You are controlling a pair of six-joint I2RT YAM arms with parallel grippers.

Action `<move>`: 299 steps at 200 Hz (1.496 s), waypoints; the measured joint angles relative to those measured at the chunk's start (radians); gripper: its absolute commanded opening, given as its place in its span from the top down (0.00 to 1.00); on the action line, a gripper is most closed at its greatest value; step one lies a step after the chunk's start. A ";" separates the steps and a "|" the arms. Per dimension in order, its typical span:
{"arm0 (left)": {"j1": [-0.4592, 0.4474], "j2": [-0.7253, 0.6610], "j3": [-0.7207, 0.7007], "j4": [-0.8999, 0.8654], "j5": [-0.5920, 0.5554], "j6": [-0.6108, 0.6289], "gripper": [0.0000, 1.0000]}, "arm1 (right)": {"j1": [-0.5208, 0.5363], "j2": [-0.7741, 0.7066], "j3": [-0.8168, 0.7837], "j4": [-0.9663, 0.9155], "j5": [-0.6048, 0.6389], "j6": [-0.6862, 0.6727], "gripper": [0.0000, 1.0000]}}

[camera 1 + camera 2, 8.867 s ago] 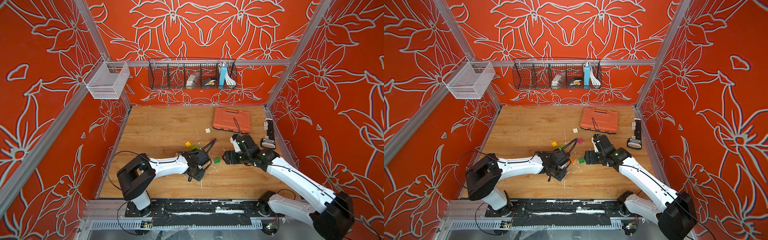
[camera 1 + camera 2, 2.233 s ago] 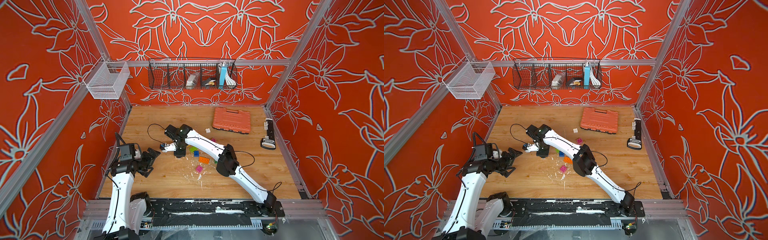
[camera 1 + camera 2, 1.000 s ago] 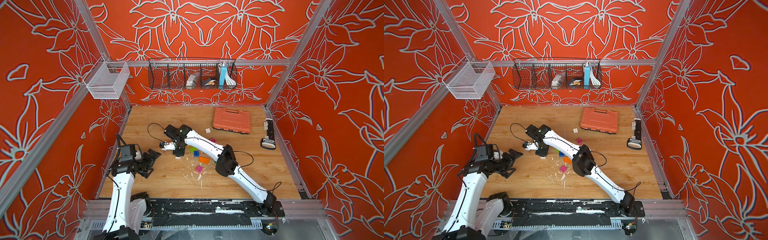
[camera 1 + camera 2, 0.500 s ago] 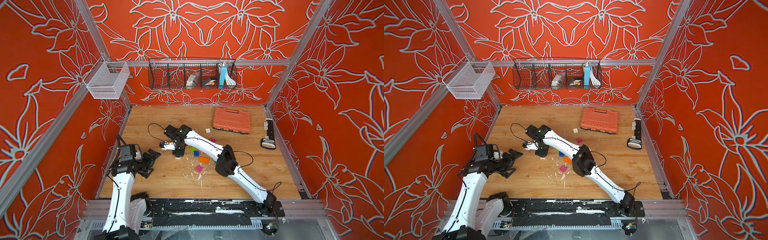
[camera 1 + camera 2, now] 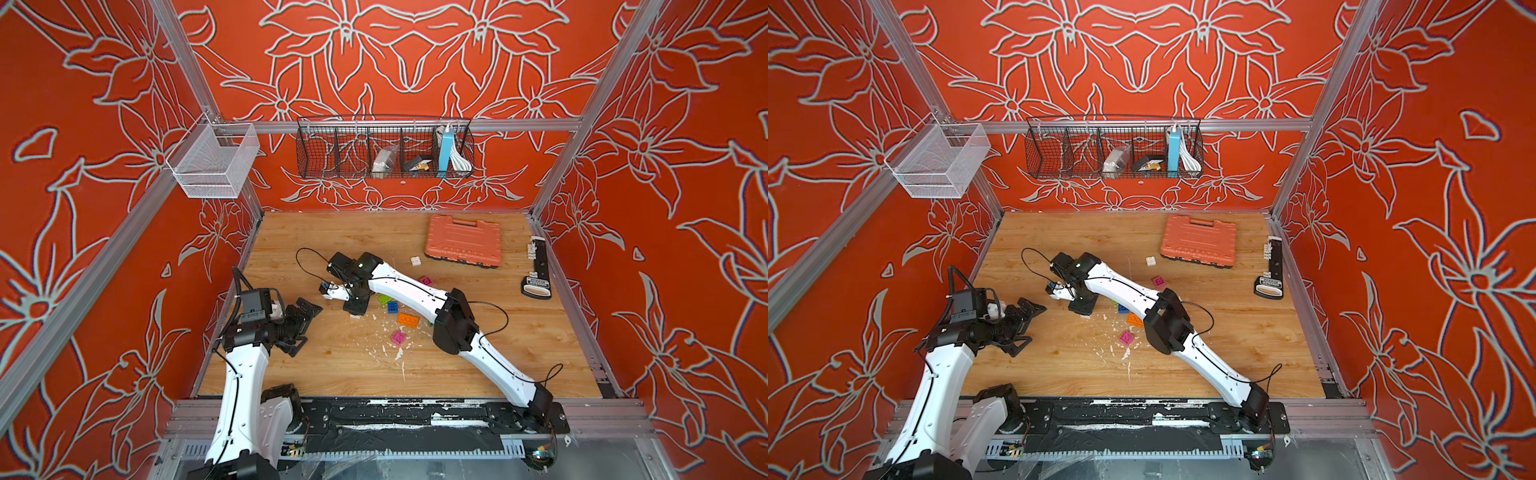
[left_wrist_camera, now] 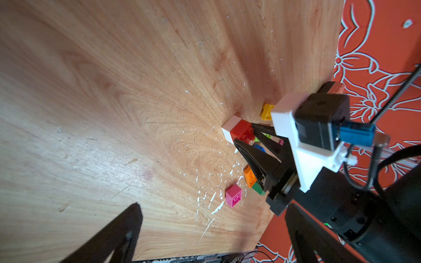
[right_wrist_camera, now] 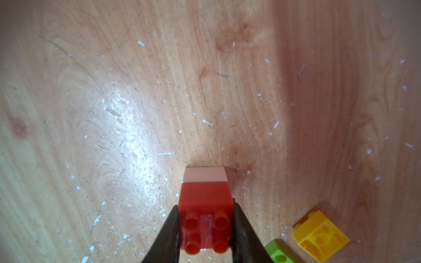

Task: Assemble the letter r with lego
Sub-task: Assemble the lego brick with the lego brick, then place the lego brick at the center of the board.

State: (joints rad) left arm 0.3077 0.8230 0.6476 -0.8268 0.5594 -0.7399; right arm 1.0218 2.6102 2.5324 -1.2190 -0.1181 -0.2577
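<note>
— Red plastic first: logged right gripper (image 7: 205,206) clenched on red brick (image 7: 205,198), studs toward the wrist camera.
— Anything under it?
— Found white brick (image 7: 205,174) joined beneath. Seems down on wooden table (image 7: 114,102), to the left of the loose pile in both top views.
— Nearest neighbours?
— Noted yellow brick (image 7: 321,236) and lime brick (image 7: 279,252) just beside, apart from the stack. Farther toward the right arm's base, logged blue brick (image 5: 392,307), orange brick (image 5: 408,320) and pink brick (image 5: 399,338), all loose. Also green brick (image 6: 258,189), half hidden behind the fingers in the left wrist view.
— Left side?
— Recorded left gripper (image 5: 305,328) spread wide, grasping nothing. Hovering near the table's left edge, well apart from every brick.
— Far end?
— Marked magenta brick (image 5: 426,281) and loose white brick (image 5: 415,260) lying separately, the latter just beside orange case (image 5: 463,241) at the back.
</note>
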 measured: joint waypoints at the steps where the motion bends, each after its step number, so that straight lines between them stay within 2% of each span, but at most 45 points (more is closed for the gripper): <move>1: 0.000 0.000 0.000 0.000 0.000 0.000 0.01 | 0.000 -0.001 -0.001 0.001 0.000 0.002 1.00; 45: 0.000 -0.009 0.026 -0.025 -0.005 0.019 0.01 | 0.000 -0.014 -0.015 0.018 0.004 0.077 1.00; 75: 0.000 -0.035 0.056 -0.043 -0.009 0.039 0.01 | -0.011 -0.040 -0.043 0.026 -0.002 0.185 1.00; 100: 0.000 -0.058 0.069 -0.056 -0.012 0.052 0.01 | -0.024 -0.143 -0.186 0.041 0.003 0.298 1.00; 119: -0.023 -0.072 0.069 -0.054 -0.016 0.054 0.01 | -0.030 -0.306 -0.357 0.089 0.040 0.393 1.00; 139: -0.106 -0.082 0.069 -0.047 -0.043 0.047 0.01 | -0.041 -0.526 -0.568 0.179 0.081 0.494 1.00; 172: -0.346 -0.060 0.069 -0.006 -0.141 0.023 0.01 | -0.100 -0.884 -0.961 0.317 0.096 0.640 1.00; 206: -0.599 0.015 0.069 0.080 -0.243 0.006 0.03 | -0.206 -1.061 -1.260 0.358 0.117 0.700 1.00; 230: -0.742 0.089 0.069 0.139 -0.306 0.000 0.04 | -0.220 -1.138 -1.390 0.356 0.134 0.703 1.00; 253: -0.805 0.144 0.068 0.182 -0.335 -0.008 0.04 | -0.200 -1.199 -1.473 0.365 0.144 0.708 1.00; 299: -0.818 0.160 0.061 0.219 -0.361 -0.023 0.04 | -0.136 -1.214 -1.581 0.429 0.171 0.731 1.00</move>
State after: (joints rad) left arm -0.5102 0.9829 0.7086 -0.6075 0.1982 -0.7631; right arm 0.8860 1.3964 0.9512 -0.7902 0.0532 0.4732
